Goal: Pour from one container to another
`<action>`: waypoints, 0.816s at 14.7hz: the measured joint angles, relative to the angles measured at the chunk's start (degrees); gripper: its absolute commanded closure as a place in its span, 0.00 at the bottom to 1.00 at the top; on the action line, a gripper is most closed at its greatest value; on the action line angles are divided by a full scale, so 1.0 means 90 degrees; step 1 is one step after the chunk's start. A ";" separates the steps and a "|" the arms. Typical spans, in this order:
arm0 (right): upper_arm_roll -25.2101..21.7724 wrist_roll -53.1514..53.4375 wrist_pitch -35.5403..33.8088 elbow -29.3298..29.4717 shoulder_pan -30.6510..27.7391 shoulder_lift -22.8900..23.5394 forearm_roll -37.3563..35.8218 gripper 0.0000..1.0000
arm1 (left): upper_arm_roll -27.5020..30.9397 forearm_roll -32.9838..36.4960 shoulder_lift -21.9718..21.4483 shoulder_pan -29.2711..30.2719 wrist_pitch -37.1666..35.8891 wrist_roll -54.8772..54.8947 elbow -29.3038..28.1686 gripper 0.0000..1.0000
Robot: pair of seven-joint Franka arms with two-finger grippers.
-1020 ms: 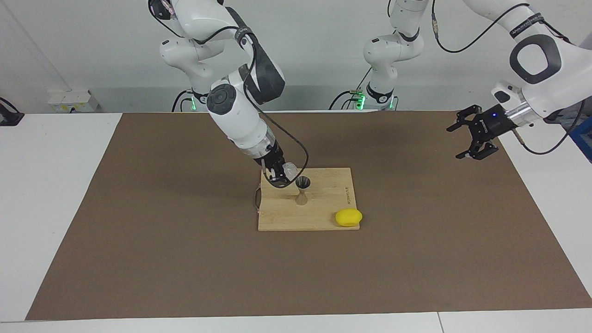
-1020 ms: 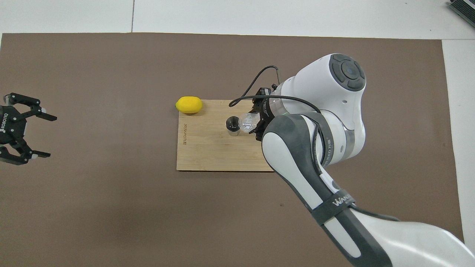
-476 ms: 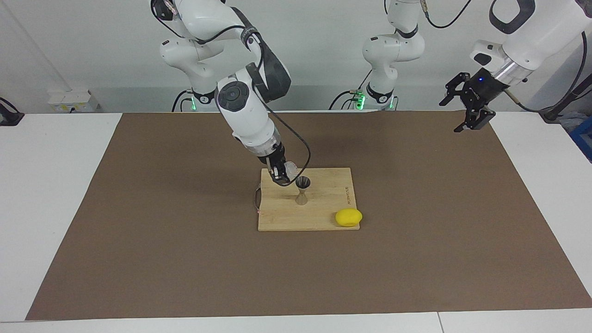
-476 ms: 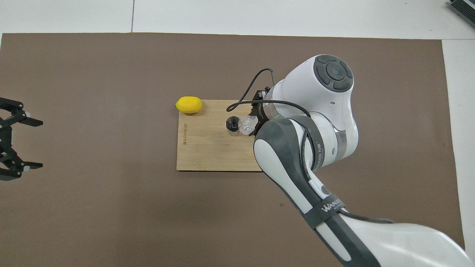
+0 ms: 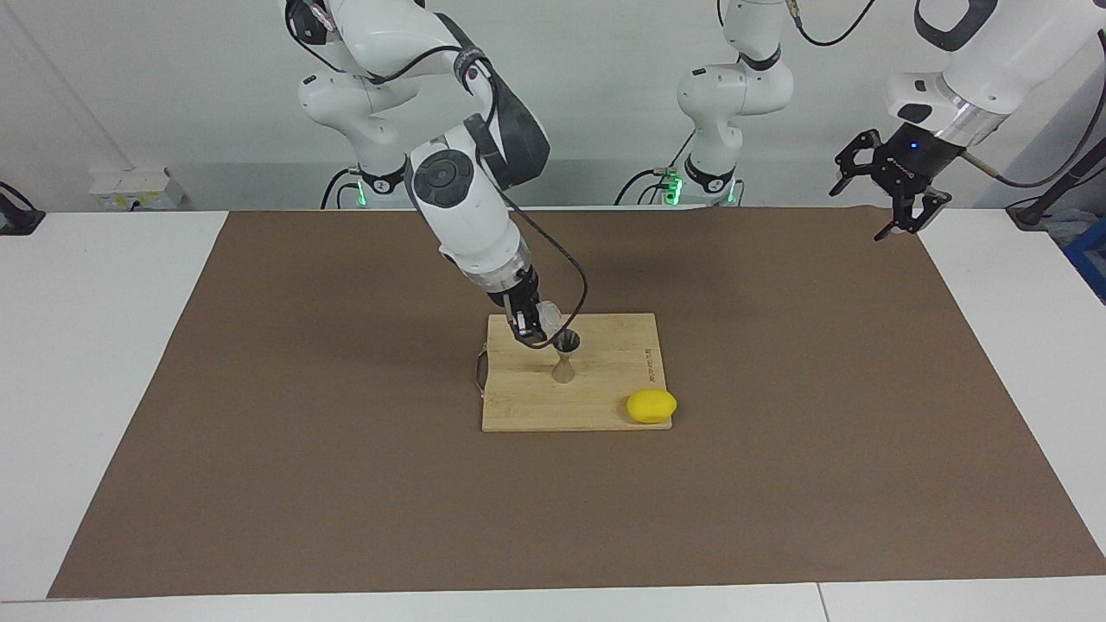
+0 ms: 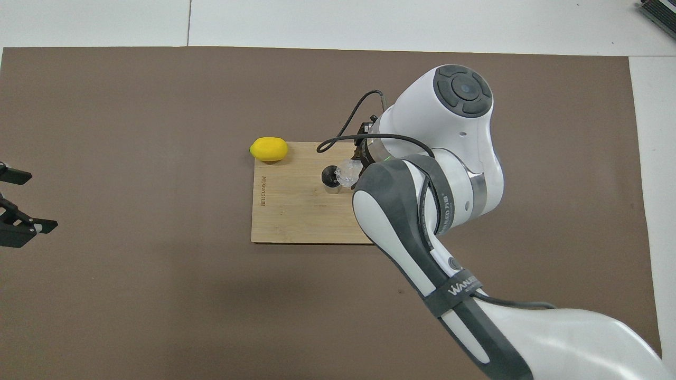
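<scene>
A steel hourglass jigger [image 5: 565, 356] [image 6: 331, 179] stands upright on a wooden cutting board [image 5: 605, 393] [image 6: 296, 216]. My right gripper [image 5: 534, 325] is shut on the small clear cup [image 5: 549, 313] [image 6: 349, 170]. The cup is tilted, with its lip at the jigger's open top on the side toward the right arm's end. In the overhead view the right arm hides most of that gripper. Whether anything is in the cup cannot be made out. My left gripper [image 5: 894, 192] [image 6: 34, 201] hangs open and empty, high over the mat's edge at the left arm's end.
A yellow lemon [image 5: 651, 406] [image 6: 269, 149] lies at the board's corner farthest from the robots, toward the left arm's end. A brown mat [image 5: 302, 432] covers the table under the board. A cable loops from the right wrist over the board.
The right gripper has barely moved and still holds the cup at the jigger's mouth. The left arm has risen and drawn back toward its own end of the table, its gripper still open.
</scene>
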 measured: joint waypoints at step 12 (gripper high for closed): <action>-0.0009 0.0037 -0.0219 0.0151 0.0062 0.0064 -0.0251 1.00 | 0.0102 0.0240 0.0000 0.0065 0.0054 -0.3806 -0.0003 0.00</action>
